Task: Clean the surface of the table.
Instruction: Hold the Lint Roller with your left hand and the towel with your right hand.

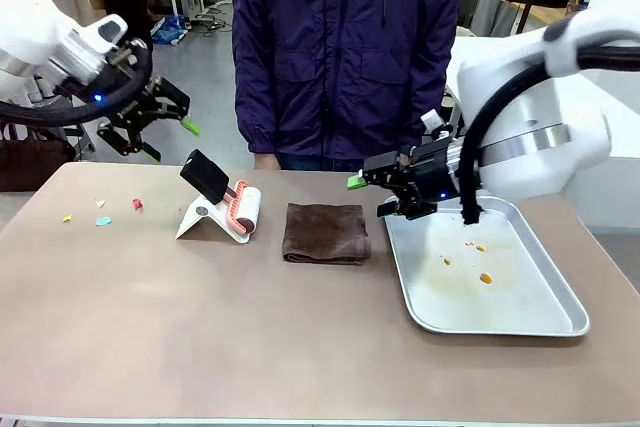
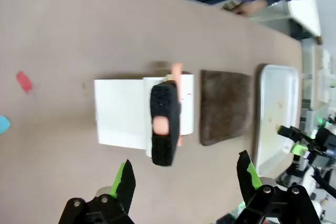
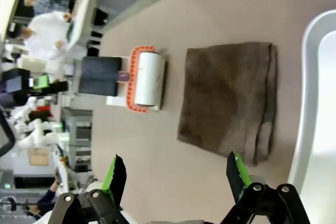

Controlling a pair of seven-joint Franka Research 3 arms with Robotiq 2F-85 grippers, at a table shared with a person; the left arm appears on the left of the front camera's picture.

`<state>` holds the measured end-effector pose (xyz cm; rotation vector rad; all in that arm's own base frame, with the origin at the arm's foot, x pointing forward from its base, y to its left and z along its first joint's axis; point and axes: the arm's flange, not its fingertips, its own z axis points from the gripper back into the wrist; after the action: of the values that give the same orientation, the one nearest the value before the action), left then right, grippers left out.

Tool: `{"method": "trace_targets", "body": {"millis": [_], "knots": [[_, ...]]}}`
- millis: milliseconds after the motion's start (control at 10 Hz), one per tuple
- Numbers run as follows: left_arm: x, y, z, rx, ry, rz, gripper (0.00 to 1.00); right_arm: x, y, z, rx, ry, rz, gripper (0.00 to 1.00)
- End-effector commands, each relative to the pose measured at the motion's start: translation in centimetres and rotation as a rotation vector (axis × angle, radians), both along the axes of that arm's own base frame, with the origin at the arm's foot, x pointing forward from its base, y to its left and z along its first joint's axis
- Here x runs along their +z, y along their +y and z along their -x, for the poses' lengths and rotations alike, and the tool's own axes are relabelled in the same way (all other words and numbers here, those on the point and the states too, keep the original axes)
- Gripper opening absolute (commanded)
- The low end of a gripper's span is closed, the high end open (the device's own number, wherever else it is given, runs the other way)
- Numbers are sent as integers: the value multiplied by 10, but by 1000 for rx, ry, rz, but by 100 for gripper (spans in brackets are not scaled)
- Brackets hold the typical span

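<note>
Bench point(image 1: 150, 337): large, matte beige-brown top, thin pale edge, rounded far left corner. Stood between robot and person point(image 1: 345, 47), long axis left-right in front view.

Small coloured scraps point(image 1: 103, 210) near far left corner, too small to identify. Lint roller point(image 1: 243, 209) on white stand and folded brown cloth point(image 1: 325, 233) mid-bench. Metal tray point(image 1: 520, 302) at right end.

Far right corner hidden behind right arm; near corners cut off.

Left tool point(image 1: 168, 139) hovered above far left edge, jaws wide, empty. Right tool point(image 1: 370, 195) over tray's far left corner, wide, empty.
</note>
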<state>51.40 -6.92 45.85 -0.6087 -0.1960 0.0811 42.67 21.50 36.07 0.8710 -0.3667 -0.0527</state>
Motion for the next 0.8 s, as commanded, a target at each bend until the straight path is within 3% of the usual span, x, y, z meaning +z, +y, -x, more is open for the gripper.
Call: {"method": "trace_targets", "body": {"millis": [0,100,200,400,500,600,700], "knots": [[-1,-10,-9,-17,52,-26,100,-10,-1,-7,68,-1,-27,100],[0,0,0,0,0,0,100,-13,-22,-2,144,117,-137,100],[0,0,0,0,0,0,100,-8,4,-3,17,8,5,100],[0,0,0,0,0,0,100,-8,4,-3,17,8,5,100],[-4,-2,-5,0,15,-22,100,-15,-4,-4,53,44,-39,100],[-8,-17,-5,-49,51,-70,100,-14,7,-7,4,69,112,100],[-8,-20,-6,-39,59,-98,100,-10,15,-11,9,64,164,100]]}}
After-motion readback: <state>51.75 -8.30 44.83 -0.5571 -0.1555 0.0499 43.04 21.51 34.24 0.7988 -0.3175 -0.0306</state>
